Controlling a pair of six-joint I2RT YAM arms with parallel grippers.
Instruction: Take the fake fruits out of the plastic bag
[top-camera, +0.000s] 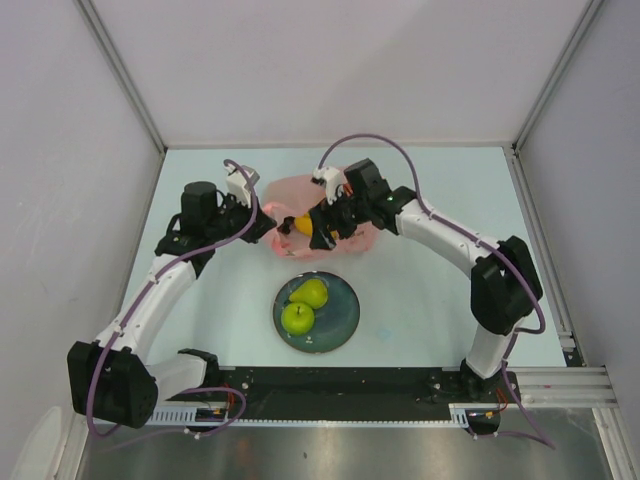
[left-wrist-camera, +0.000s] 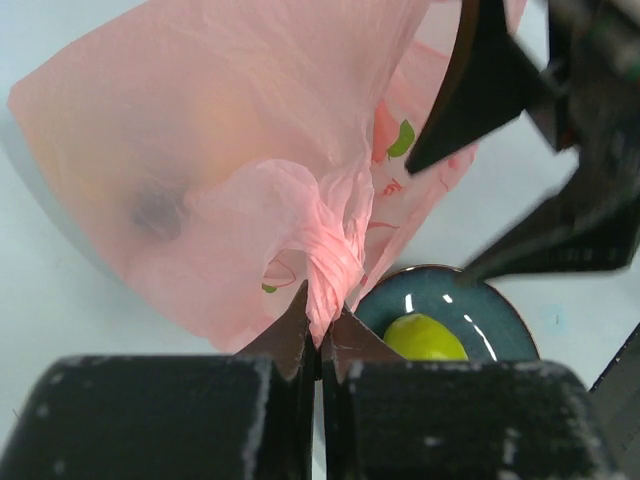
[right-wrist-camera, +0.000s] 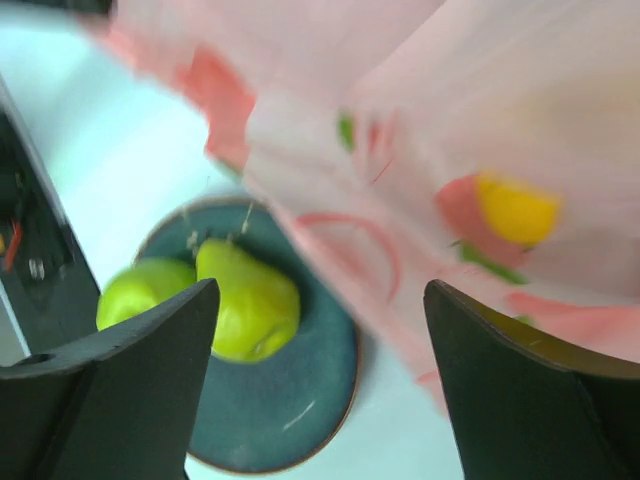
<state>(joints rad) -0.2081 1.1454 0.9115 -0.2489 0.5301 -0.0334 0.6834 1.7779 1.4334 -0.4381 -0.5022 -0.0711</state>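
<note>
The pink plastic bag (top-camera: 345, 198) lies at the table's far middle. My left gripper (top-camera: 266, 222) is shut on a twisted bunch of the bag's edge (left-wrist-camera: 335, 255) and holds it up. My right gripper (top-camera: 322, 228) is open and empty at the bag's near side, above the bag's film (right-wrist-camera: 420, 110). A yellow fruit (top-camera: 301, 224) shows between the two grippers and shines through the film (right-wrist-camera: 515, 210). A green pear (top-camera: 315, 291) and a green apple (top-camera: 297, 318) lie on the dark plate (top-camera: 345, 320). A dark item also shows in the bag, left of the yellow fruit.
The plate stands just near of the bag, between the arms; it also shows in the right wrist view (right-wrist-camera: 300, 410) with the pear (right-wrist-camera: 250, 300) and apple (right-wrist-camera: 135, 295). Grey walls close the table's sides and back.
</note>
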